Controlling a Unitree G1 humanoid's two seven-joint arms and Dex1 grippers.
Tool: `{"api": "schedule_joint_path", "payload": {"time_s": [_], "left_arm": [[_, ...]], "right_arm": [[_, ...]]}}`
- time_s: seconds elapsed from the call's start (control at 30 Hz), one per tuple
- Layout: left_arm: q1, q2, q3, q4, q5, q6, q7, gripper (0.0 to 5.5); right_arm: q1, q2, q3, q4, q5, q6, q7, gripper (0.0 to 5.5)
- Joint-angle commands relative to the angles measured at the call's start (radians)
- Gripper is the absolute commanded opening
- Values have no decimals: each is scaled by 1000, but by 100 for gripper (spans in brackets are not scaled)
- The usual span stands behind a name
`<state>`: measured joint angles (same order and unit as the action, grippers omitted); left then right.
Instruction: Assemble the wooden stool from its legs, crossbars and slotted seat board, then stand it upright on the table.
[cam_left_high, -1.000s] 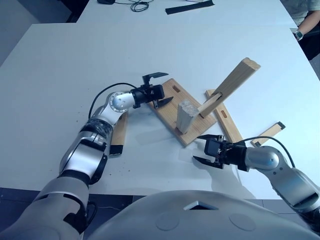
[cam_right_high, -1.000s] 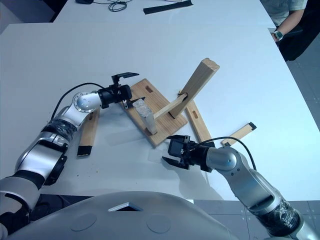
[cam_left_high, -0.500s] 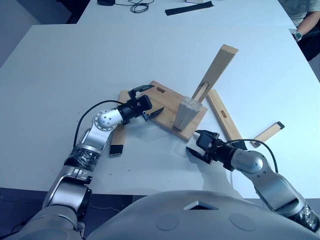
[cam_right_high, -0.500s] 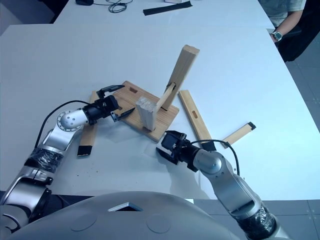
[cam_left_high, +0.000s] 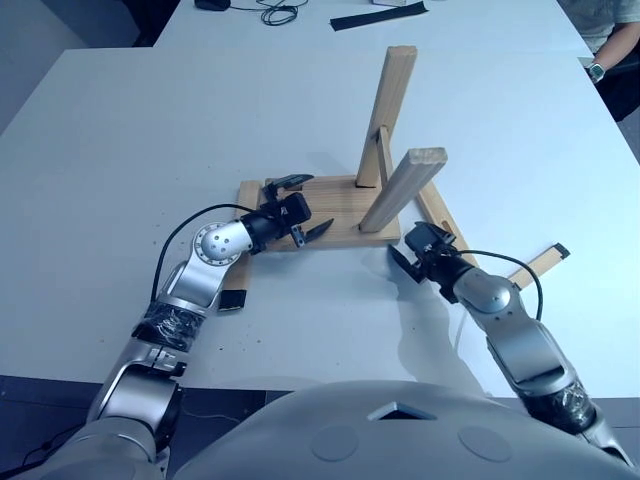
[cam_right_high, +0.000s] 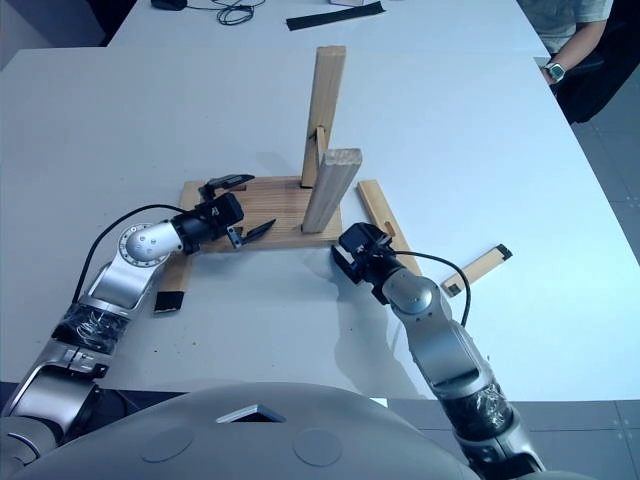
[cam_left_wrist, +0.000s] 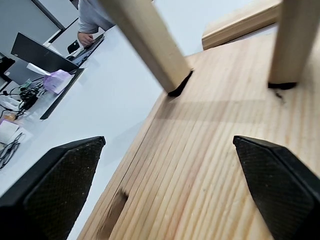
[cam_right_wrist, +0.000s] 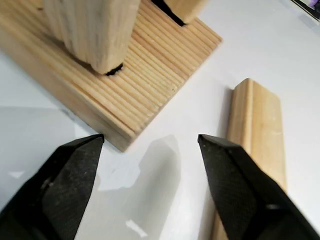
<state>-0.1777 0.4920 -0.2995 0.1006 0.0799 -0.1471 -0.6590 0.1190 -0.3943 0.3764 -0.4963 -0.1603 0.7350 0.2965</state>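
Seat board, far leg and leaning near leg socketed: your left gripper spread over its left half, right gripper spread empty at its near-right corner; a nudge there likely turns the board, the near leg staying seated

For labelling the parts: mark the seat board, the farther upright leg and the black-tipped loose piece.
seat board (cam_left_high: 340, 207): left eye view, bare top face.
farther upright leg (cam_left_high: 391, 105): left eye view, middle of its length.
black-tipped loose piece (cam_right_high: 479, 269): right eye view, its wooden middle.

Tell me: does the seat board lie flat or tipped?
Flat. The seat board lies on the table, with two legs rising from it.
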Motion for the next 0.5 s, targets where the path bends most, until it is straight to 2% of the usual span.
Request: {"api": "schedule_joint_path", "payload": {"time_s": [0.03,0.33,0.5], "left_arm": [[13,-26,-42,-40,0,75,-43,478],[41,-68,-67,-226,-91,289,-110,478],[-55,-65,44,-267,-180,420,-107,478]], "right_arm": [[-76,42,-14,68,-16,-25,-29,345],[-174,118,-3,199,-40,-92,-69,345],[-129,99,-8,179,-59,-115,-68,345]]}}
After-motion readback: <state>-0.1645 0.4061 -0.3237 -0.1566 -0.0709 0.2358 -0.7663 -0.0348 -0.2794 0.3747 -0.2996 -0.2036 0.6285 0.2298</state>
